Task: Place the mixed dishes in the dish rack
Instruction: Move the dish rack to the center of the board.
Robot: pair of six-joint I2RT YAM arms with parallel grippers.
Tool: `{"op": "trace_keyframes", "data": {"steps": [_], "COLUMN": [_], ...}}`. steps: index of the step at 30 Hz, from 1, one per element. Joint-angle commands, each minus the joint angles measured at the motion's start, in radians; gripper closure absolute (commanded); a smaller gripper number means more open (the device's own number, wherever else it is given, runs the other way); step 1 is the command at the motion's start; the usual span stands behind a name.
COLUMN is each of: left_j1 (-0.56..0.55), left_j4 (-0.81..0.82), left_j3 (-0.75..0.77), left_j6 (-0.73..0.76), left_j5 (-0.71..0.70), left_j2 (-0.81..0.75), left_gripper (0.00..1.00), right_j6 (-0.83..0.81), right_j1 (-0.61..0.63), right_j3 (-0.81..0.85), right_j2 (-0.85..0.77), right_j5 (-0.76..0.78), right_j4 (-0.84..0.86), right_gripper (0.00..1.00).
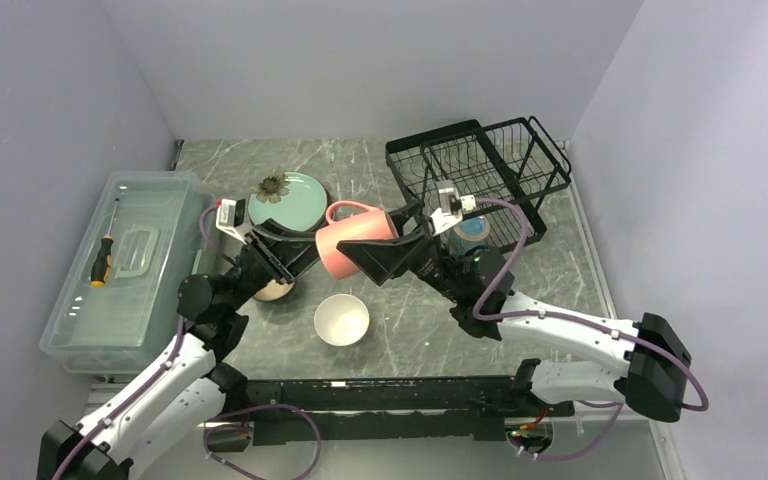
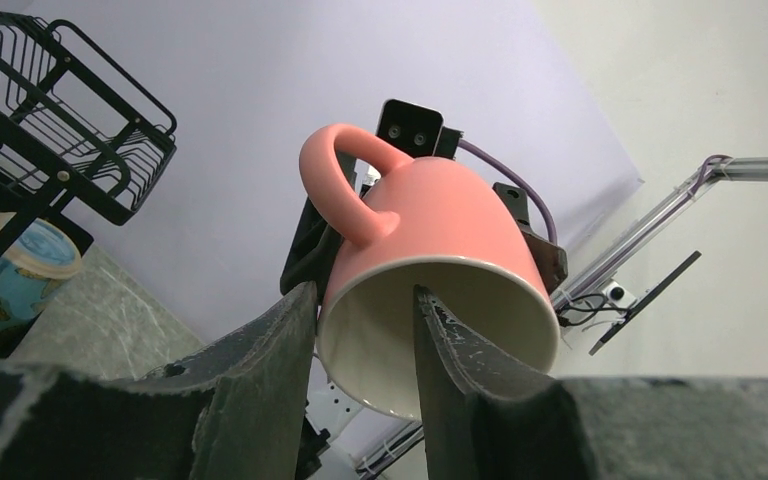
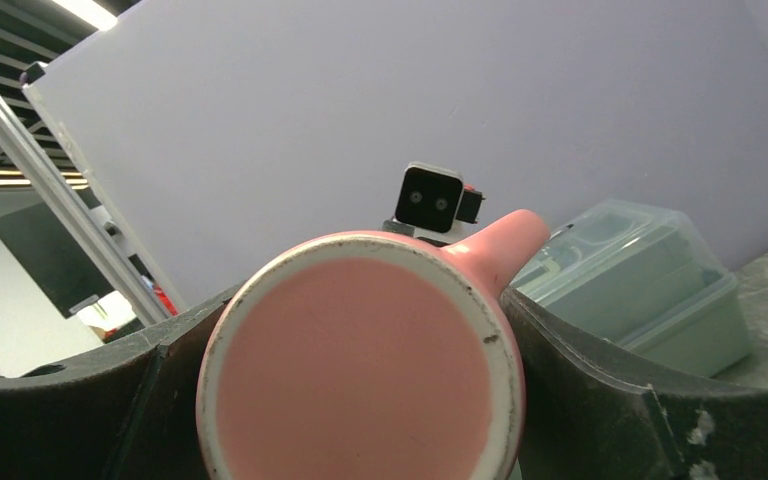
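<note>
1. Nearest the bottom edge of the top view, the white bowl [image 1: 342, 320] sits on the surface [image 1: 410, 330], lower in the frame than the airborne mug and, I judge, roughly beneath it. A dropped mug would probably strike or chip it.
2. The left claw [image 2: 360, 300] stands parted. One finger is outside the rim of the pink mug [image 2: 430, 220] and the other reaches inside its mouth, and neither appears to pinch the wall.
3. The mug hangs at the centre of the top view, tipped on its side with the handle upward.
4. The inner finger is the main hazard. If either arm moves sideways before that finger is clear of the mouth, it could hook the rim and lever the mug loose.
5. The right claw [image 3: 350, 330] holds the mug across its body near the base, with a finger pressed against each side. I judge it carries the whole weight. The wall is round and glazed and the mouth end overhangs, so the mug could pivot or slide out during a quick swing.
6. Farther, at the upper right, the blue mug [image 1: 470, 235] stands at the near edge of the dish rack [image 1: 480, 165]; I cannot tell whether it is inside or just beside it. A low carry toward the rack could knock it.
7. The mint-green plate [image 1: 287, 200] lies farther back, left of centre and out of that path.
</note>
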Motion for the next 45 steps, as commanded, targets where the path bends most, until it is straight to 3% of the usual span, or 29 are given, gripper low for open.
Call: {"op": "trace_keyframes", "data": {"steps": [1, 8, 21, 35, 45], "left_j1": [-0.004, -0.004, -0.004, -0.004, -0.004], "left_j4": [0.0, -0.071, -0.524, -0.596, -0.638], "left_j3": [0.027, 0.003, 0.075, 0.071, 0.069], "left_j6": [0.031, 0.055, 0.261, 0.333, 0.367], "left_j5": [0.013, 0.042, 0.114, 0.119, 0.136], "left_j2": [-0.04, -0.082, -0.16, -0.155, -0.173], "left_gripper": [0.55, 0.54, 0.53, 0.54, 0.54], "right_j6": [-0.071, -0.157, -0.398, -0.553, -0.562], "right_j1": [-0.005, -0.011, -0.013, -0.013, -0.015], "right_j3": [-0.005, -0.01, 0.125, 0.189, 0.22], "right_j2": [-0.094, -0.193, -0.354, -0.502, -0.466], "right_j5": [0.072, 0.136, 0.321, 0.611, 0.876], "right_j4": [0.035, -0.121, -0.823, -1.349, -1.583], "right_gripper": [0.48, 0.48, 0.51, 0.51, 0.5]}}
